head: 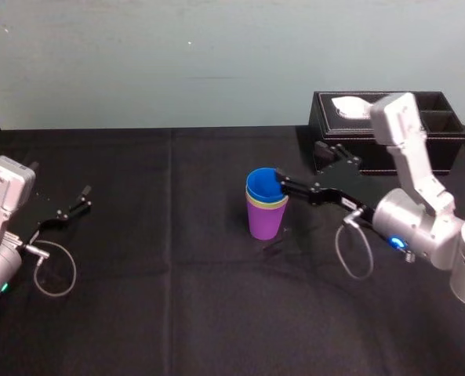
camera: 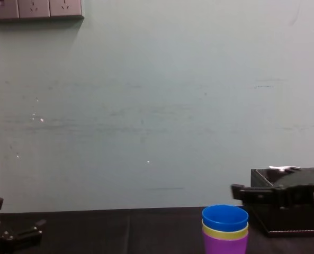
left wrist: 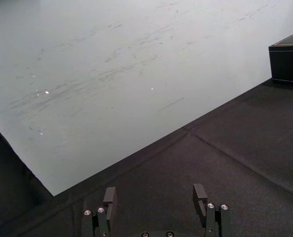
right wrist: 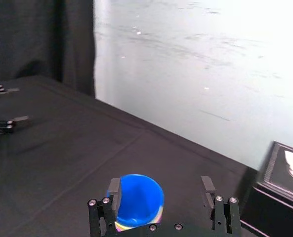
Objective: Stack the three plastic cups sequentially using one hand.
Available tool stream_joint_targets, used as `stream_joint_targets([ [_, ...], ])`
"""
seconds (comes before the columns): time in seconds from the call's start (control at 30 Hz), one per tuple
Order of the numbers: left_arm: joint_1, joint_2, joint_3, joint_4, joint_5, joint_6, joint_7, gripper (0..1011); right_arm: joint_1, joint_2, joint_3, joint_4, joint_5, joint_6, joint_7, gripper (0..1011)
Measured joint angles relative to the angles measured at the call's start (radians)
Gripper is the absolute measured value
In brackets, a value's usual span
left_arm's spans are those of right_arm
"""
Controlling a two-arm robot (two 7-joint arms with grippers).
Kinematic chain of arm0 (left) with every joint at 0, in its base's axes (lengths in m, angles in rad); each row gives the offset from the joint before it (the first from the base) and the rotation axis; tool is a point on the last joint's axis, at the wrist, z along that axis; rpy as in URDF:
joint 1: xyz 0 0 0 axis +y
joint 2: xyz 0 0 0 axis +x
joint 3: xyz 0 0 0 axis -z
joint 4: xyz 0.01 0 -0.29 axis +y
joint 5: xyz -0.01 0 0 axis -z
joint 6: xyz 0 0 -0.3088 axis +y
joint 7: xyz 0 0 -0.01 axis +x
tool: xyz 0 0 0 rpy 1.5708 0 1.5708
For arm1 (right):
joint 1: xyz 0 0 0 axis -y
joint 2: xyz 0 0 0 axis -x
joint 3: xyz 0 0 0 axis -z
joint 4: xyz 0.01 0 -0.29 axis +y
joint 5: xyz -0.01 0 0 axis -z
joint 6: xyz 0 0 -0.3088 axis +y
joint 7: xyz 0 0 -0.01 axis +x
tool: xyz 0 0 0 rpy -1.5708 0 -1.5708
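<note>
My head camera looks down on the black table (head: 138,313) from the near side; the chest camera sits low, facing the far wall (camera: 146,106). Wrist cameras ride close behind the left gripper (left wrist: 155,190) and right gripper (right wrist: 161,181), looking forward. Head, chest and right wrist share the stacked cups (head: 265,205).

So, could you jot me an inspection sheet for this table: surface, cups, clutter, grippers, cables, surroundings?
Surface: black cloth with seams, covering the table.
Job's things: blue cup nested in yellow-green cup, which is nested in purple cup; the stack stands upright mid-table.
Clutter: black tissue box at the back right.
Grippers: right gripper is open, with one finger at the blue rim and not clamping it; left gripper is open and parked at the table's left.
Cables: a grey left loop and right loop, one at each wrist.
Surroundings: pale wall; sockets high up on it.
</note>
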Motion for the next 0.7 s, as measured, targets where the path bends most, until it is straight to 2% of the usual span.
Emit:
stream_joint_targets([
  [0.1,0.000,0.000,0.000,0.000,0.000,0.000,0.000,1010,-0.046,0.006,0.040,-0.023,0.007,-0.013,-0.029,1000],
  [0.3,0.000,0.000,0.000,0.000,0.000,0.000,0.000,1010,-0.103,0.015,0.091,-0.031,0.012,-0.033,-0.049,1000],
  [0.7,0.000,0.000,0.000,0.000,0.000,0.000,0.000,1010,-0.172,0.022,0.141,-0.004,0.003,-0.068,-0.053,1000],
])
